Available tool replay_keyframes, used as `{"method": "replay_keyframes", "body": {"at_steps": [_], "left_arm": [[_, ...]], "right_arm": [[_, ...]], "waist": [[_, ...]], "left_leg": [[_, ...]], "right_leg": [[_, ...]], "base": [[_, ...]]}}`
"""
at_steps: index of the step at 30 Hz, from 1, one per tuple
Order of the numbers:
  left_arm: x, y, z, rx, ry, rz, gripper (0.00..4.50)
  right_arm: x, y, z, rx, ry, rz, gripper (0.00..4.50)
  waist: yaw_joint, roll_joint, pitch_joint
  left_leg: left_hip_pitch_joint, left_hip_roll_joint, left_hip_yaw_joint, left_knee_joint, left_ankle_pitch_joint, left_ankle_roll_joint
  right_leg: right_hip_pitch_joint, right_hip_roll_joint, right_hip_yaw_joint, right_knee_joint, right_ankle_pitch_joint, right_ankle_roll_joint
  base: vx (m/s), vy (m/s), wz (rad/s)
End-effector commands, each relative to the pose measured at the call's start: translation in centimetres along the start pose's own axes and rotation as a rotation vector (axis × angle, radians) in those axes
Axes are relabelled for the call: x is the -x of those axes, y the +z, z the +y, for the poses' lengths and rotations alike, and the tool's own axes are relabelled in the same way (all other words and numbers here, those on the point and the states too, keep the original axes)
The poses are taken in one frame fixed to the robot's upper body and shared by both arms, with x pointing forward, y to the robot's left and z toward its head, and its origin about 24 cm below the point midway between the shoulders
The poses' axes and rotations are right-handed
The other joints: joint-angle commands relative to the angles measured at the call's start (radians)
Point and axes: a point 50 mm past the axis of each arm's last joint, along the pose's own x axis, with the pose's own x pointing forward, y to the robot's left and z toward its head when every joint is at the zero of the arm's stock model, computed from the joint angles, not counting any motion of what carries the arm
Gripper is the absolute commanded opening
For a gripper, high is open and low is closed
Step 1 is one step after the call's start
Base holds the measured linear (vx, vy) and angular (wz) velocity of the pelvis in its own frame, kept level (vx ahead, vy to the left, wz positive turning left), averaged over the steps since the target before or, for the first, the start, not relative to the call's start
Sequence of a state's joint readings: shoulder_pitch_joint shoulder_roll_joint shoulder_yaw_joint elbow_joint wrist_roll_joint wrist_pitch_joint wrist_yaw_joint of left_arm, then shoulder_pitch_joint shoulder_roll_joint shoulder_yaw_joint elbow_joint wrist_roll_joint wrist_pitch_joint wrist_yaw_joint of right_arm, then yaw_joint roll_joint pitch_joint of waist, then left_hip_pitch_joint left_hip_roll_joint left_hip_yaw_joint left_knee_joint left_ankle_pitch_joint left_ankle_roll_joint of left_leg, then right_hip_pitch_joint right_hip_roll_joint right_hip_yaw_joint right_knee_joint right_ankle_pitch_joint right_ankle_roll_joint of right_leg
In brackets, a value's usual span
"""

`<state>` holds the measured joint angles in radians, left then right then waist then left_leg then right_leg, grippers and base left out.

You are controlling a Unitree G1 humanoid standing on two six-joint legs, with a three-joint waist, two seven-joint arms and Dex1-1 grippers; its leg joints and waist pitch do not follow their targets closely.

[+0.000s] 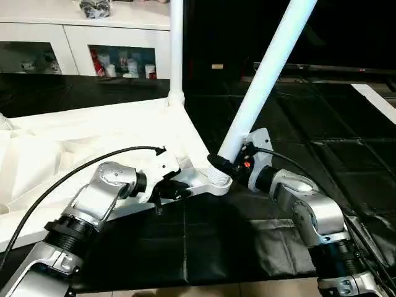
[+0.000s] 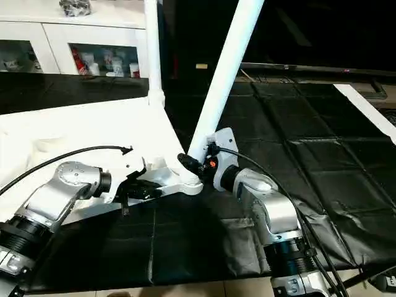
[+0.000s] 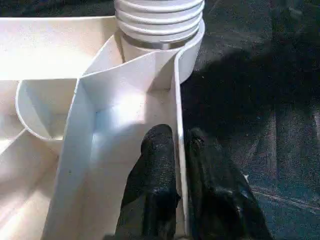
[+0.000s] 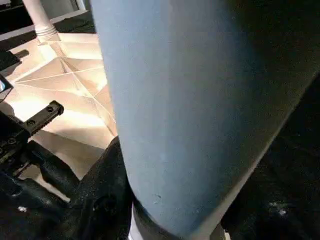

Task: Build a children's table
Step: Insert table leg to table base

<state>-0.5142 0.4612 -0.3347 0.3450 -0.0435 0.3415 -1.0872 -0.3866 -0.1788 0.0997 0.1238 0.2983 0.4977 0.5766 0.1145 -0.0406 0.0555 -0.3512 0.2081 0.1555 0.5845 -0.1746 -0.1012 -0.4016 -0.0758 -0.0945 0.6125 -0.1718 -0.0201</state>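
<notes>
The white tabletop (image 1: 93,142) lies upside down on a black mat, ribbed underside up. One white leg (image 1: 176,49) stands upright in its far corner socket. A second leg (image 1: 266,74) leans to the right, its lower end at the ribbed near corner socket (image 1: 218,179). My right gripper (image 1: 226,164) is shut on this leg just above the socket. In the right wrist view the leg (image 4: 200,110) is very close, with a black finger (image 4: 100,200) against it. My left gripper (image 3: 179,150) is shut on the tabletop's thin rim wall (image 3: 177,100) beside that socket, one finger on each side.
A white cabinet with glass doors (image 1: 80,49) stands behind the tabletop. The black mat (image 1: 309,136) spreads to the right, with a white strip (image 1: 377,99) at its far right edge. Black cables (image 1: 74,173) loop over both forearms.
</notes>
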Motion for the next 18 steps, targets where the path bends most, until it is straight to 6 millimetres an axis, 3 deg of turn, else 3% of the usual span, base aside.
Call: {"method": "replay_keyframes", "body": {"at_steps": [1,9,10,18], "left_arm": [[-0.08,-0.31,0.12,0.008,0.000,0.022,0.54],[-0.05,-0.49,0.28,0.022,0.004,0.039,0.54],[-0.05,-0.54,0.28,0.022,0.004,0.042,0.26],[-0.03,-0.95,0.42,0.021,0.008,0.074,0.00]], "right_arm": [[-0.05,0.65,-0.08,0.029,0.006,-0.017,1.93],[-0.02,0.65,-0.16,0.033,0.005,-0.015,1.93],[-0.03,0.64,-0.15,0.033,0.005,-0.015,1.93],[-0.08,0.68,-0.13,0.036,0.007,-0.014,1.93]], "waist": [[0.001,0.006,-0.064],[0.000,0.006,-0.061],[0.000,0.006,-0.061],[-0.001,0.005,-0.059]], "left_leg": [[0.002,0.019,0.002,-0.075,-0.238,-0.020],[0.002,0.017,0.002,-0.076,-0.256,-0.021],[0.002,0.018,0.001,-0.076,-0.257,-0.021],[0.004,0.016,0.000,-0.077,-0.279,-0.021]], "right_leg": [[0.047,-0.070,0.055,-0.086,-0.364,-0.093],[0.048,-0.072,0.054,-0.091,-0.406,-0.084],[0.048,-0.072,0.054,-0.092,-0.411,-0.082],[0.044,-0.073,0.052,-0.100,-0.472,-0.063]], "base": [[0.000,0.000,0.00],[0.000,0.000,0.00],[0.000,0.000,0.00],[0.000,0.000,0.00]]}}
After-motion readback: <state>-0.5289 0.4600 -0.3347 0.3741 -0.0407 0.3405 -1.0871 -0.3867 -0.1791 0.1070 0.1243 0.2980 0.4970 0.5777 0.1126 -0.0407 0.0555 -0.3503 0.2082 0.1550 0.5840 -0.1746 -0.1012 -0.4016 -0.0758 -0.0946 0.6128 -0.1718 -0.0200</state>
